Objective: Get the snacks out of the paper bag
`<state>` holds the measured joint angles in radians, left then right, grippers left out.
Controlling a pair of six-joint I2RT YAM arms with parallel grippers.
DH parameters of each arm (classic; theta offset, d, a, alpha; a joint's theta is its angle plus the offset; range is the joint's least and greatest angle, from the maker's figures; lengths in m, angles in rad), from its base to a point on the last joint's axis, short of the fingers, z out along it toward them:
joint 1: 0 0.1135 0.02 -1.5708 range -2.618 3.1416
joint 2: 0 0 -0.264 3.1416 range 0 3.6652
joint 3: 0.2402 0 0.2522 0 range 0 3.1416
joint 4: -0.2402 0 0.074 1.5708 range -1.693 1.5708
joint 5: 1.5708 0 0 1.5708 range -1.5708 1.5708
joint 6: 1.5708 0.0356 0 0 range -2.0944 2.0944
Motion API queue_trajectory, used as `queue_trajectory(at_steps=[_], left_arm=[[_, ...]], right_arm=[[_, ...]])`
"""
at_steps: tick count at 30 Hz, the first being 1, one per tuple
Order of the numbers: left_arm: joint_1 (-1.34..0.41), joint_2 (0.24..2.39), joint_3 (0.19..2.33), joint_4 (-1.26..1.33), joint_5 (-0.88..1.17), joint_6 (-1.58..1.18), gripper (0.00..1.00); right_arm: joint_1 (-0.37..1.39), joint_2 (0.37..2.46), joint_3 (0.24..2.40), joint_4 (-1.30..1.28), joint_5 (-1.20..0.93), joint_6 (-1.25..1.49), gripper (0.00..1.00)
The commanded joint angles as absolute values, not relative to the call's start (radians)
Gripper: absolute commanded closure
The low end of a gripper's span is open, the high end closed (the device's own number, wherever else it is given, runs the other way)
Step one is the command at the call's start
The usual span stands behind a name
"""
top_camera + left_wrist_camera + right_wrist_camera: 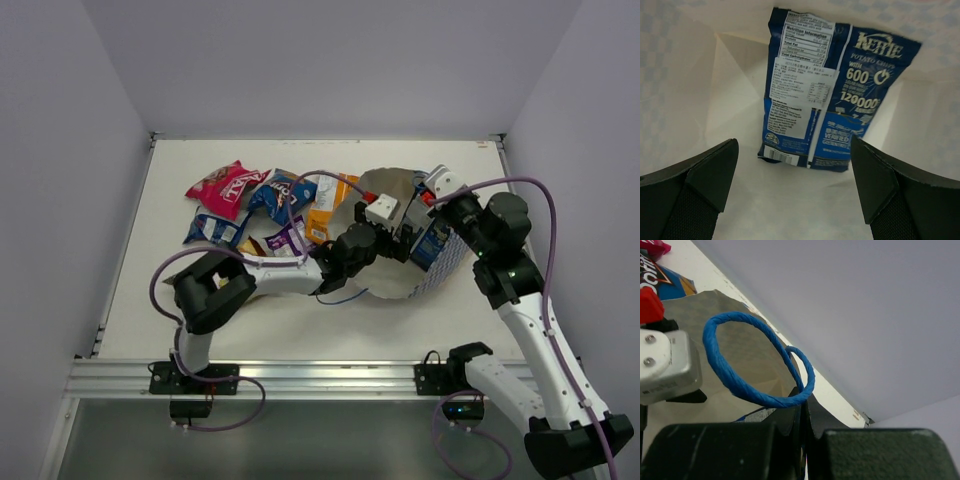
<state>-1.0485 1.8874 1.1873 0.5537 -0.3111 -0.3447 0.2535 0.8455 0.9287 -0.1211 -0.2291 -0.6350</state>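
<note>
Left wrist view: my left gripper (795,187) is nearest, black fingers (695,192) spread wide with nothing between them. It points into the paper bag (725,100), cream walls all round. Just beyond the fingertips a dark blue Kettle potato chips packet (840,100) lies flat on the bag's inner wall, label side up, touched by neither finger.

Right wrist view: right gripper (804,415) has its jaws pressed together on the bag's rim where the blue cord handles (740,385) come up. The two loops stand above the jaws.

Top view: the bag lies on its side on the table (200,320), right of centre, mouth facing left and checkered outside showing at the lower right. The left gripper sits in the mouth; the right gripper holds the far right edge.

Left of the bag, out on the table, a loose cluster:
- pink-red packet (220,187)
- blue Doritos packet (280,192)
- orange packet (325,210), just beside the bag's mouth
- purple packet (285,238)
- blue-white packet (212,228)
</note>
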Motion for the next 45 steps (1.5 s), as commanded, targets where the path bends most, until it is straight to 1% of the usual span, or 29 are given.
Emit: queue_trajectory(at_steps=[1,6,11,18,22,23,28,33,34,35,36,38,41,45], left_arm=[[-1.052,1.942,1.209,0.840,-0.368,-0.241,0.00],[-1.043,2.045,1.219,0.979,-0.356,-0.077,0.00],[-0.997,2.120,1.258,1.026,-0.227,-0.061,0.00],[-0.943,2.198,1.334,1.058,-0.120,-0.020,0.00],[-0.920,2.262,1.388,1.060,-0.005,-0.017,0.00],[-0.916,2.270,1.393,1.060,0.055,-0.014,0.00],[-0.916,2.301,1.411,1.066,0.208,-0.023,0.00],[-0.917,2.361,1.497,1.045,0.212,-0.040,0.00],[-0.916,2.381,1.511,1.045,0.200,-0.044,0.04],[-0.917,2.390,1.531,1.043,0.198,-0.048,0.04],[-0.916,2.404,1.542,1.042,0.196,-0.052,0.08],[-0.916,2.413,1.555,1.039,0.201,-0.066,0.23],[-0.916,2.399,1.533,1.055,0.201,-0.074,0.58],[-0.916,2.312,1.427,1.094,0.175,-0.066,0.96]], right_arm=[[0.258,0.824,0.927,-0.110,-0.267,-0.612,1.00],[0.258,0.818,0.933,-0.127,-0.311,-0.600,1.00],[0.258,0.822,0.951,-0.161,-0.366,-0.597,1.00],[0.259,0.822,0.951,-0.190,-0.393,-0.601,1.00],[0.259,0.818,0.950,-0.195,-0.400,-0.600,1.00],[0.259,0.815,0.950,-0.195,-0.403,-0.600,1.00],[0.259,0.821,0.940,-0.190,-0.419,-0.592,1.00],[0.259,0.833,0.945,-0.201,-0.448,-0.580,1.00],[0.261,0.833,0.945,-0.201,-0.446,-0.578,1.00],[0.261,0.830,0.942,-0.198,-0.445,-0.578,1.00],[0.259,0.827,0.937,-0.195,-0.446,-0.575,1.00],[0.261,0.825,0.936,-0.193,-0.445,-0.574,1.00],[0.261,0.822,0.928,-0.186,-0.431,-0.571,1.00],[0.259,0.818,0.907,-0.161,-0.393,-0.566,1.00]])
